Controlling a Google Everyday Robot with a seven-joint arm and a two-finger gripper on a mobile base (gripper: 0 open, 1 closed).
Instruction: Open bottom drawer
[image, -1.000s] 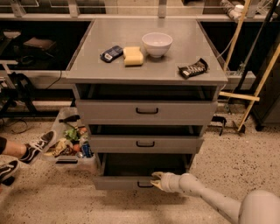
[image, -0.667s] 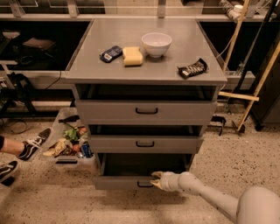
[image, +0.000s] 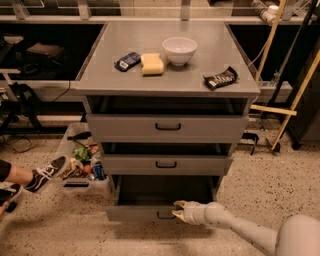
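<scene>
The bottom drawer (image: 135, 213) is the lowest grey panel of the grey cabinet. It stands pulled out toward me, with its dark inside (image: 165, 190) showing. Its small black bar handle (image: 164, 216) sits at the centre of the front. My gripper (image: 177, 209) is at the drawer front, right beside the handle's right end, level with the front's top edge. My pale arm (image: 235, 227) comes in from the lower right. The middle drawer (image: 166, 164) and top drawer (image: 168, 127) sit above, each slightly out.
On the cabinet top are a white bowl (image: 179, 50), a yellow sponge (image: 152, 64), a dark blue packet (image: 127, 61) and a black snack bar (image: 220, 78). A clear bin of items (image: 82, 162) stands on the floor at the left. A person's shoe (image: 47, 172) is beside it. Wooden poles (image: 295, 100) lean at the right.
The bottom drawer front has come slightly further out toward me, with my gripper staying at its handle. Nothing else has moved but the person's leg and shoe at the left.
</scene>
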